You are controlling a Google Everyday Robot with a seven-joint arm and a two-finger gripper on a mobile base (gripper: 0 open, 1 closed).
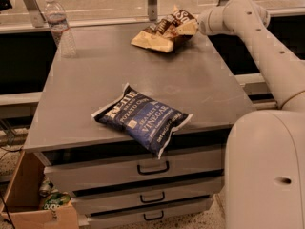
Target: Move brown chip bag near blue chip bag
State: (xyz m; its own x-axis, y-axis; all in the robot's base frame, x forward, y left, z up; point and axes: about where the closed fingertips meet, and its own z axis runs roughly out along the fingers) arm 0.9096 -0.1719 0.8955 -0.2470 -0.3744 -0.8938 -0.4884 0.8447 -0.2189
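- We see warm, dim, even light on the desk (143, 75).
- Dark shadow lies under its front edge.
- The gripper (189, 26), at its far right corner, is softly lit.

The blue chip bag (143, 120), well apart from the gripper (193, 26) and nearer the camera, reads "KETTLE", "POTATO CHIPS" and "VINEGAR" in white. The brown chip bag (162, 35), right at the gripper, bears white script that cannot be made out.

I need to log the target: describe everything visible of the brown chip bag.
The brown chip bag is a crinkled snack bag, dark brown with white lettering at the end by the gripper, tan at the other end. It rests crumpled near the far edge of the table. The gripper is at its brown end; it is still open, and closing.
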